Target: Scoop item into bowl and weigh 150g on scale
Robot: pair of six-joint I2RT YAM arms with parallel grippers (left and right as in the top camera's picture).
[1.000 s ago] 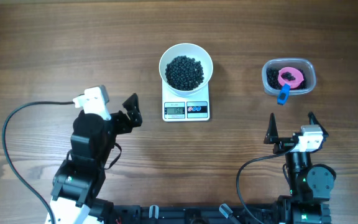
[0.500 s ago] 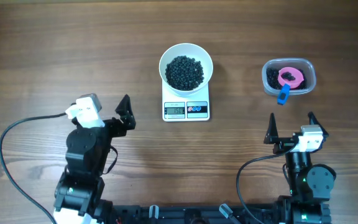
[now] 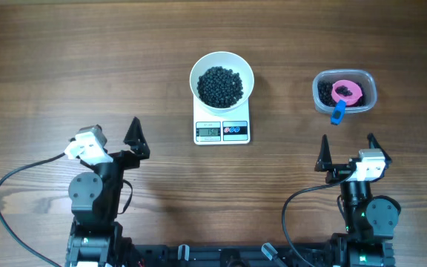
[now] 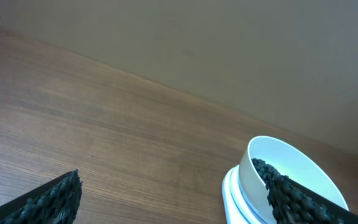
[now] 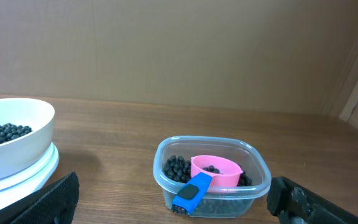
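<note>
The left end effector [image 4: 174, 186] is wide open and empty. Over the last second its arm has drawn back from just beside the scale [image 3: 222, 121] toward its base at the near-left of the worktop [image 3: 65, 59]. In its wrist view the bowl [image 3: 196, 70] now sits off to the lower right. The right end effector [image 3: 347, 144] is also spread open and empty, and it has not moved from its spot near the tub [image 3: 369, 81].

The beads [image 3: 222, 85] lie heaped in the bowl, which rests on the scale at mid-worktop. More beads remain in the tub, with the pink scoop [image 3: 346, 92] lying on them, its blue handle over the rim.

With both arms clear of the load, scooping looks finished and nothing presses on the scale. The display shows digits, but they are too small to read for certain, so I cannot confirm the target weight.
</note>
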